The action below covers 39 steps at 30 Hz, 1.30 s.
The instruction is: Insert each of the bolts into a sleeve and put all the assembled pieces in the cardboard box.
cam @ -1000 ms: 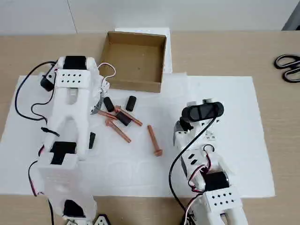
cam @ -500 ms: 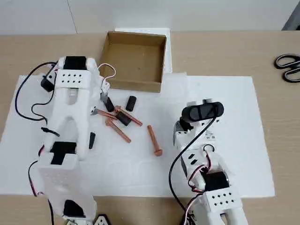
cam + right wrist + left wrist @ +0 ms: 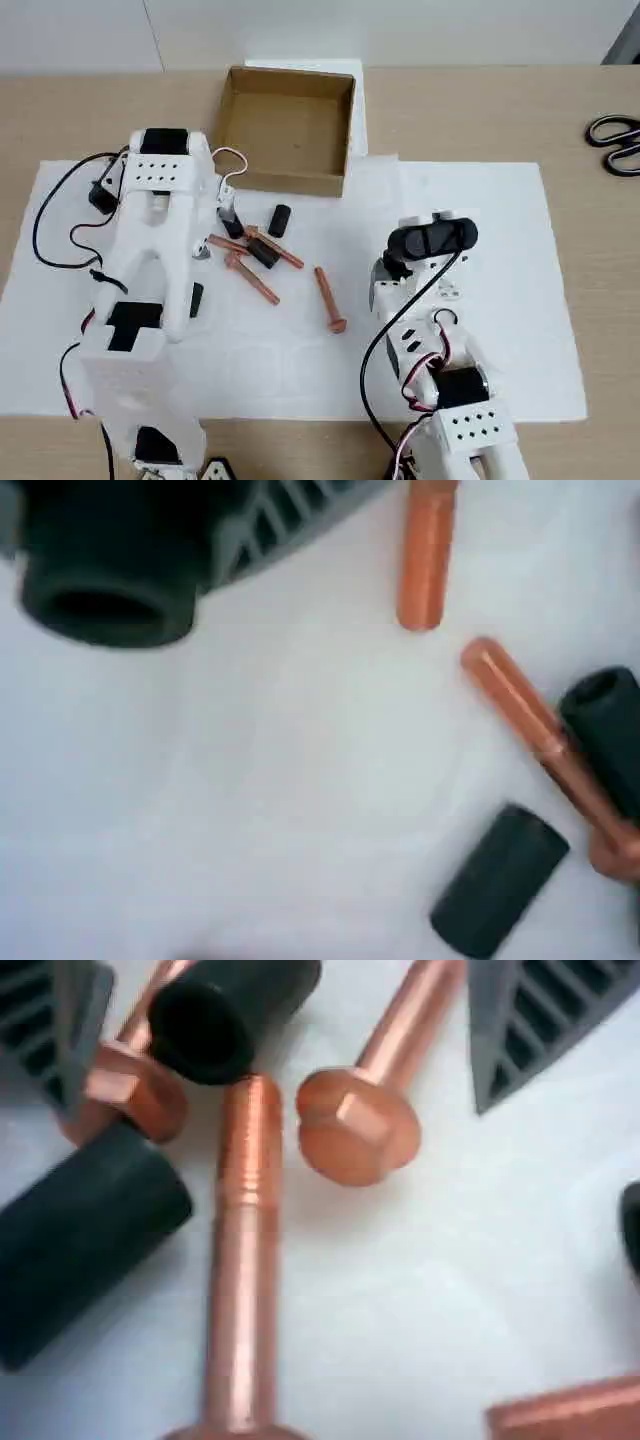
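Note:
Several copper bolts and black sleeves lie loose on the white sheet below the cardboard box (image 3: 285, 182). My left gripper (image 3: 215, 228) (image 3: 280, 1110) hangs open just over the cluster, its grey fingers (image 3: 540, 1020) spread wide. Between them lie a bolt head (image 3: 358, 1128), a bolt shaft (image 3: 240, 1260) and two sleeves (image 3: 232, 1015) (image 3: 80, 1240). A single bolt (image 3: 330, 298) lies near the right gripper (image 3: 383, 280), which is shut on a black sleeve (image 3: 100, 570). Farther off in the right wrist view lie two bolts (image 3: 425, 555) (image 3: 540, 740) and two sleeves (image 3: 500, 880) (image 3: 605, 725).
Another sleeve (image 3: 196, 298) lies beside the left arm's body. Scissors (image 3: 615, 145) rest at the far right of the wooden table. The white sheet (image 3: 490, 210) has bare room right of the right arm.
The left arm has shifted slightly toward the bolt and sleeve cluster, and its gripper now sits closer over it. The right arm has not moved.

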Motion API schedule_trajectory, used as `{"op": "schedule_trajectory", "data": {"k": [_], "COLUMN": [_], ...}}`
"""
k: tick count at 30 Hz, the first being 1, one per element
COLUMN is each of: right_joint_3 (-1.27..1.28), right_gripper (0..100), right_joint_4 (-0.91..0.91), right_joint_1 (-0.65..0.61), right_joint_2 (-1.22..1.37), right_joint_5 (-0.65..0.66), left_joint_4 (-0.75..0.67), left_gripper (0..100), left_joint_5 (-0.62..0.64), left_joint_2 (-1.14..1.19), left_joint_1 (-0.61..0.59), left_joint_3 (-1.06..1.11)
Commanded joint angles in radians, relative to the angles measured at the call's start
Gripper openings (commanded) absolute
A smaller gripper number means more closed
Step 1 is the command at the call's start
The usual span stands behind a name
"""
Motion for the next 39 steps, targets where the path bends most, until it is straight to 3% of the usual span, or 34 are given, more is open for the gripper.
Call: {"op": "schedule_trajectory", "data": {"k": [1, 7, 21, 24, 27, 35, 39], "right_joint_3": [0.011, 0.031, 0.025, 0.025, 0.025, 0.025, 0.025], "right_gripper": [0.4, 0.4, 0.4, 0.4, 0.4, 0.4, 0.4], "right_joint_4": [-0.024, -0.024, -0.025, -0.025, -0.025, -0.025, -0.025], "right_joint_1": [0.001, 0.004, -0.001, 0.001, 0.002, 0.004, 0.004], "right_joint_2": [-0.016, -0.018, -0.018, -0.018, -0.018, -0.018, -0.018], "right_joint_5": [0.003, 0.002, 0.002, 0.002, 0.002, 0.002, 0.002], "left_joint_4": [-0.025, -0.035, -0.038, -0.044, -0.055, -0.103, -0.041], "left_gripper": [24, 24, 24, 16, 1, 1, 1], "left_joint_5": [0.006, 0.003, 0.009, 0.04, 0.071, 0.132, 0.13], "left_joint_2": [0.012, 0.147, 0.201, 0.201, 0.201, 0.192, 0.19], "left_joint_1": [-0.023, -0.104, -0.095, -0.074, -0.046, -0.014, -0.003], "left_joint_3": [-0.007, -0.008, -0.111, -0.111, -0.113, -0.114, -0.168]}}
